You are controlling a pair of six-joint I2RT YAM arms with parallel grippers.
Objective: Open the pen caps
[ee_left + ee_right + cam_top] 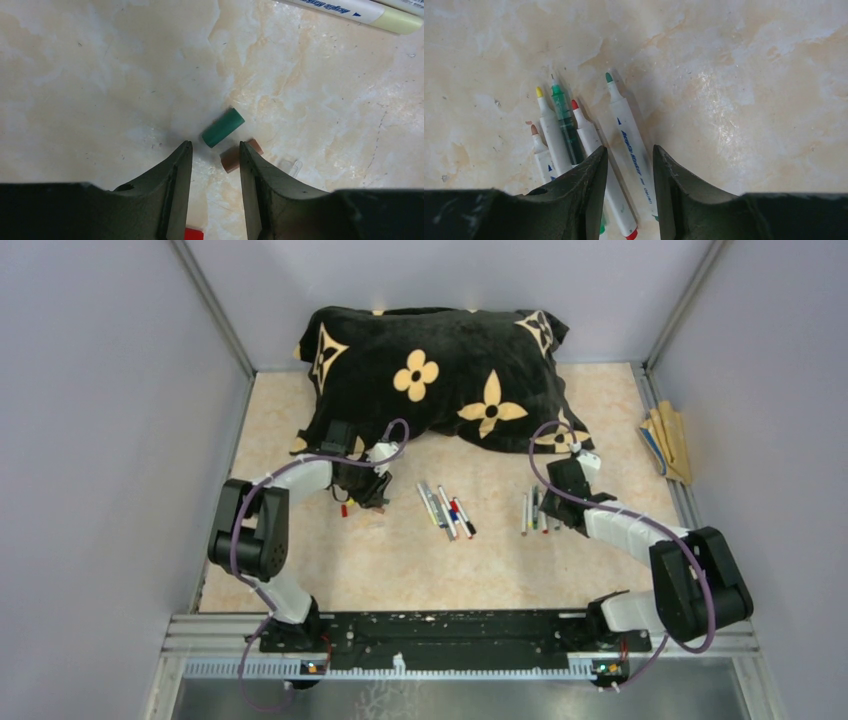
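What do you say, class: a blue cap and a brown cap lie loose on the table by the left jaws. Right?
No: a green cap, not blue, lies loose with the brown cap on the table by the left jaws; the left wrist view shows it.

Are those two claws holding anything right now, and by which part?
Nothing is held. The left gripper stands open, a green cap lying free just ahead; the right gripper is open above the uncapped pens.
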